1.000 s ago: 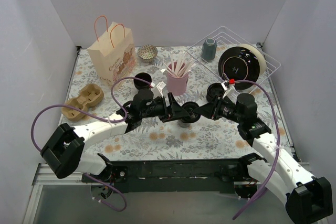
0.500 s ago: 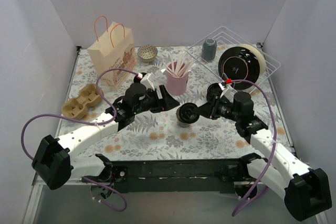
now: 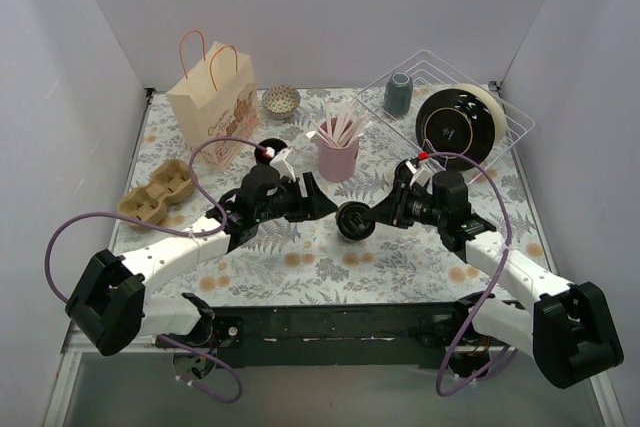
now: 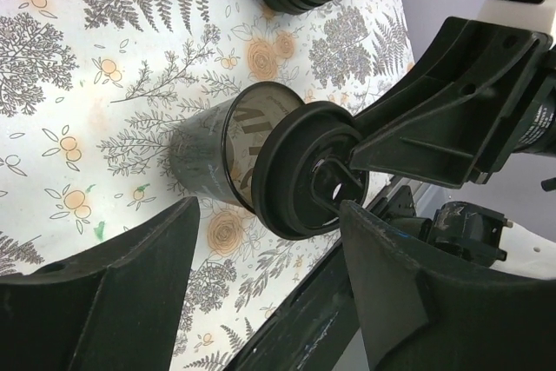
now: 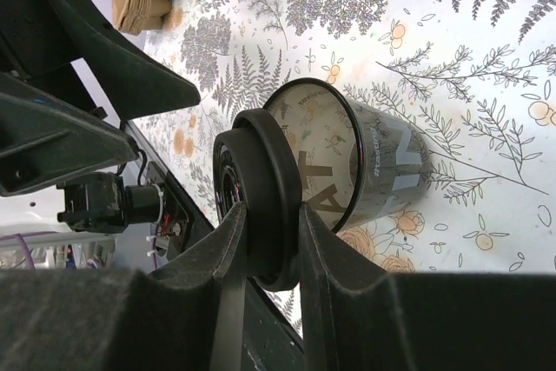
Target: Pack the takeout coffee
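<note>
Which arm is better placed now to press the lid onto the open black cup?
Right, probably: the right gripper is shut on the lid, tilted at the mouth of the cup. The left gripper is open and empty; it could only steady the cup.

You have very little to read here. In the right wrist view, the outer wall of the small black disposable cup (image 5: pixel 393 171) carries large pale block strokes that look like an "M" or "N". A thin line of small print beside them is too fine to make out. Dark strokes resembling "AT" show on its shiny inner wall. The brown paper bag with orange-red handles (image 3: pixel 213 107) bears a printed design whose lettering is too small to read.
</note>
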You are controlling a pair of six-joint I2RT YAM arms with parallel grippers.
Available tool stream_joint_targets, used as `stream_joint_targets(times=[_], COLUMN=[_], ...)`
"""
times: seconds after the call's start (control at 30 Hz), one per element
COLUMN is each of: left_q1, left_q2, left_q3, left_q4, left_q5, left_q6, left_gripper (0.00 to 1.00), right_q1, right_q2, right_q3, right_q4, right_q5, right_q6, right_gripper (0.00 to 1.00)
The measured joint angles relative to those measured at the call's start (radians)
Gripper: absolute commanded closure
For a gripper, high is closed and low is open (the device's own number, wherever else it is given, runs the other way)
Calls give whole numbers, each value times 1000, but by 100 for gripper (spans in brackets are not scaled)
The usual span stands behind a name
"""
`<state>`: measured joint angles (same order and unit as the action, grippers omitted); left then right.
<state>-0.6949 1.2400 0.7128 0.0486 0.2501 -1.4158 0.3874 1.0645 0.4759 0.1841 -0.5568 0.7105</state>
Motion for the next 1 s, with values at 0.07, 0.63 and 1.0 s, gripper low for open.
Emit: stream_joint_targets(times=[0.07,0.63,1.0], left_q1=[0,0,0], left_q2=[9,46,51], left_q3=[-8,-35,-35], left_q4=[10,47,50], left_q5=[8,24,23], left_q6=[4,22,34], left_gripper=[37,38,39], right_q1=[0,0,0], right_q2=[10,72,129], right_q3=[0,58,72], right_q4=[10,30,29], right_q5=[-4,-15,-16], right_q6=[1,0,0], right_gripper=[85,85,83])
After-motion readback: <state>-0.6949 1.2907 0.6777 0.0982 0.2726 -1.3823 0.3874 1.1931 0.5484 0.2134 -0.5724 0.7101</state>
